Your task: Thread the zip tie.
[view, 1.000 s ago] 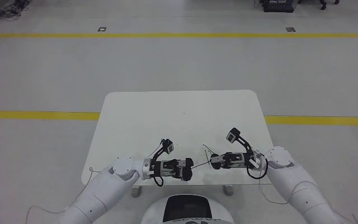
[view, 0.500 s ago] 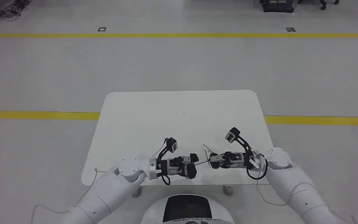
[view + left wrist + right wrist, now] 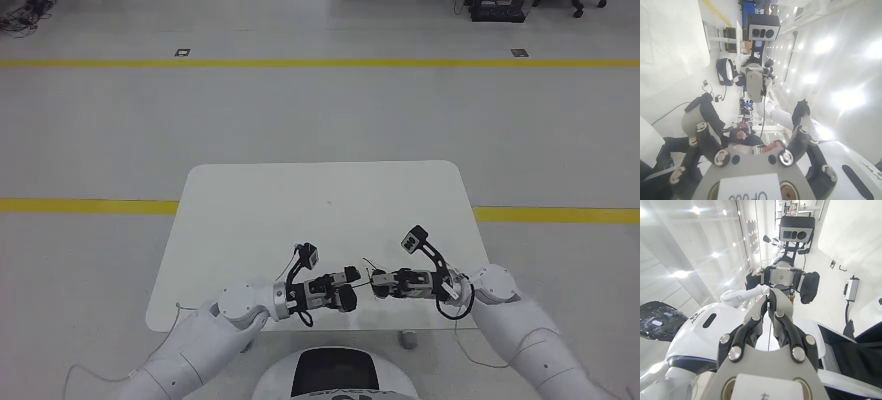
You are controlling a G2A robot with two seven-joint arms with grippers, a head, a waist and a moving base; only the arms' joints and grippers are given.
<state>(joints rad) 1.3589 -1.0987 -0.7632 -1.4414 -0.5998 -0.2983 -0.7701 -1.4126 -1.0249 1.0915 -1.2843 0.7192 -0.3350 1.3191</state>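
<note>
Pinching the zip tie (image 3: 769, 332), the right end effector (image 3: 770, 293) faces the wide, empty left end effector (image 3: 753, 99); threading seems unfinished.

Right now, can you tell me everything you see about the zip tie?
The zip tie is a thin black strip, plastic by its look. It runs straight between the fingers of the right gripper, which is shut on it and holds it in the air over the white table. It points toward the open left gripper. Its head and tip are too small to make out, and whether it touches that gripper I cannot tell.
</note>
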